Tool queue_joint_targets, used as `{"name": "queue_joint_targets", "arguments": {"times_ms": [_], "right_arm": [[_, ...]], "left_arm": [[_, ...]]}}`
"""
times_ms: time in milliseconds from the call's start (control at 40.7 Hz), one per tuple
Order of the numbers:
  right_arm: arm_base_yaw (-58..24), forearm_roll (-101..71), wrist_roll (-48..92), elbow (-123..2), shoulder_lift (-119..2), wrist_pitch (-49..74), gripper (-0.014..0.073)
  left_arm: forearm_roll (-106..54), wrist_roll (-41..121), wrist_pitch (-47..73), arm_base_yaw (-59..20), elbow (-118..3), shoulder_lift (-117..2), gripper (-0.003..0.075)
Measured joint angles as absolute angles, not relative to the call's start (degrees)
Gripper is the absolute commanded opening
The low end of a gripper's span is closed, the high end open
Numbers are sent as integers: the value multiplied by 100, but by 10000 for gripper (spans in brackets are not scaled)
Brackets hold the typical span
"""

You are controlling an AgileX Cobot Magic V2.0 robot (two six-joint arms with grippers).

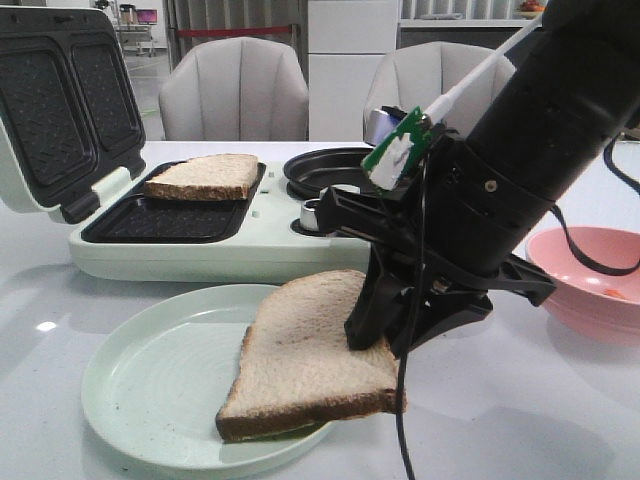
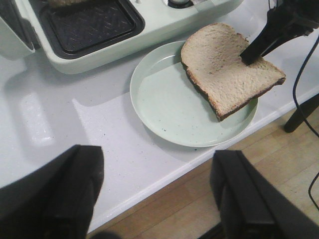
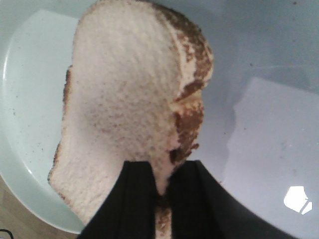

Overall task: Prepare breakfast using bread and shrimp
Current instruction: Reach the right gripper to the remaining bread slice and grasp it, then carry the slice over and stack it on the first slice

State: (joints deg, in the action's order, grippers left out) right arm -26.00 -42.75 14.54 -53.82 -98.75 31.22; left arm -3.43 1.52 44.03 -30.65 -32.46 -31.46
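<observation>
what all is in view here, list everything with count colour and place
bread: 2 slices, beige with brown crust; one partly on the plate, pinched at its edge by the right hand, the other on the sandwich maker's griddle
plate: 1, pale green, front of table
sandwich maker: 1, pale green with black plates, lid open, behind the plate
bowl: 1, pink, right side, something small and orange inside
chairs: 2, grey, behind the table
right hand: black, closed on the bread
left hand: black, open, above the table's front edge
</observation>
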Motion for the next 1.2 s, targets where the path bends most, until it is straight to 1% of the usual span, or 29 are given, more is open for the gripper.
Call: {"name": "queue_joint_targets", "arguments": {"times_ms": [147,295,442,590,737,885,1204], "right_arm": [[-2600,-4264,1454,-5382,-9563,3323,41],[-2600,-4230,1454,-5392,-8974,3530,41],[-2624,-4209,1454,-5646,-8467,3669,41],[-2789,-4302,1454,-6089,-8398,3557,41],[-2992,-4484,1454,-6587,-8717,3082,41],[-3082,-4556,1454,-7202,-9379,2628,41],[-3092,-4571,1454,-8798,-11043,2485,41]], "left_arm": [[-343,152,4403,-3065,-3246,-3146,510],[-343,152,4403,-3065,-3246,-3146,510],[-343,152,4403,-3065,-3246,-3146,510],[-343,152,4403,-3065,-3246,-3146,510],[-343,152,4403,-3065,-3246,-3146,510],[-343,152,4403,-3065,-3246,-3146,510],[-343,152,4403,-3065,-3246,-3146,510]]}}
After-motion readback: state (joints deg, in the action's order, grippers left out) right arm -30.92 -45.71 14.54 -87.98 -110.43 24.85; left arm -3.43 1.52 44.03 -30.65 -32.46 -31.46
